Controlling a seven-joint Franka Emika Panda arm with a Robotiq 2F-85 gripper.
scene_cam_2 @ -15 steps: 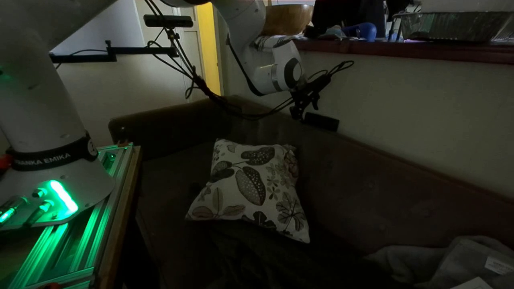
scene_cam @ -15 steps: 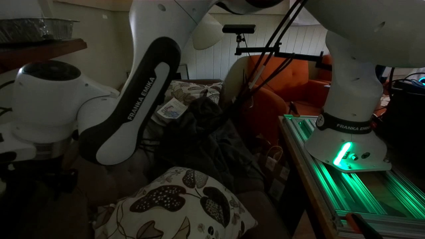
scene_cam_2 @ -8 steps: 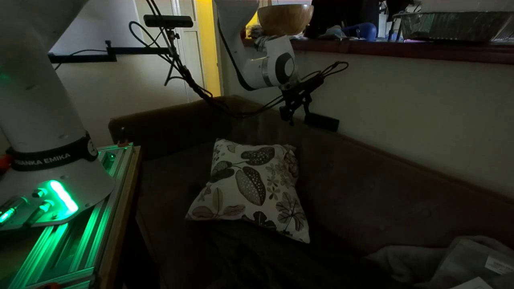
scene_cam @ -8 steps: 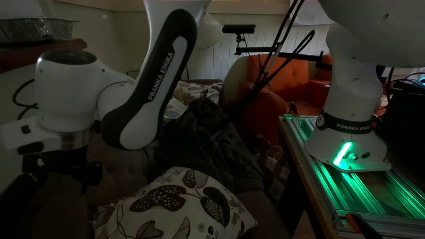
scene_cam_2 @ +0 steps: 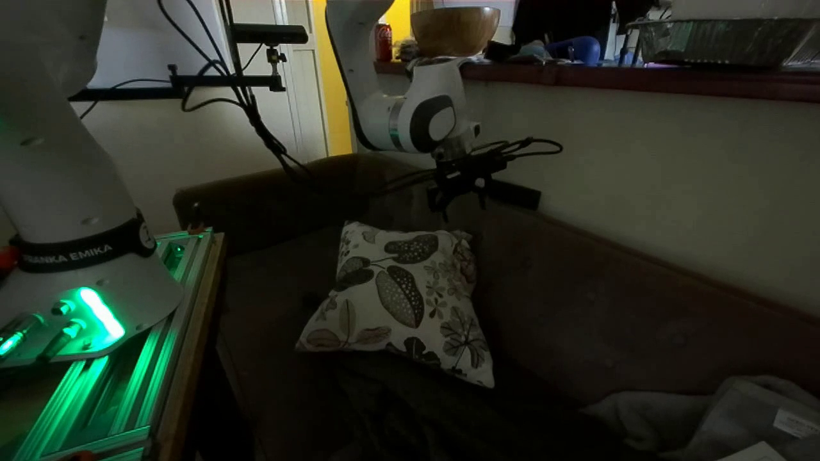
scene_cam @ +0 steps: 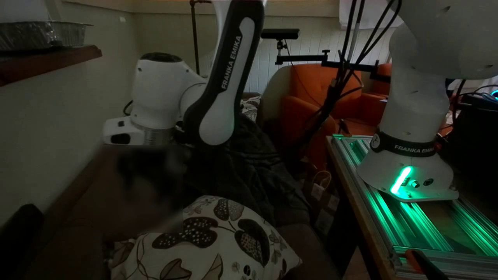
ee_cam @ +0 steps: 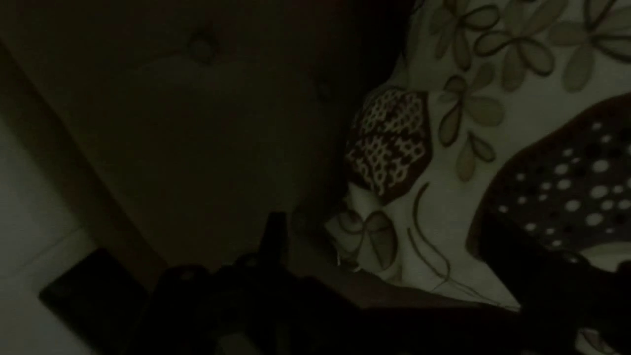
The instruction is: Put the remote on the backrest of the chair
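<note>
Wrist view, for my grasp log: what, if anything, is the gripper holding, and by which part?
Nothing: the Robotiq gripper is open, the leaf-patterned cushion and sofa visible between its spread jaws.

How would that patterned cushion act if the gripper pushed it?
The cushion would probably squash rather than stay stiff: its bulging middle and thin corners suggest soft filling. Its cover looks like matte cloth, so it may not be very slippery. Broad and squarish on the sofa, it would likely shift or fold rather than roll.
</note>
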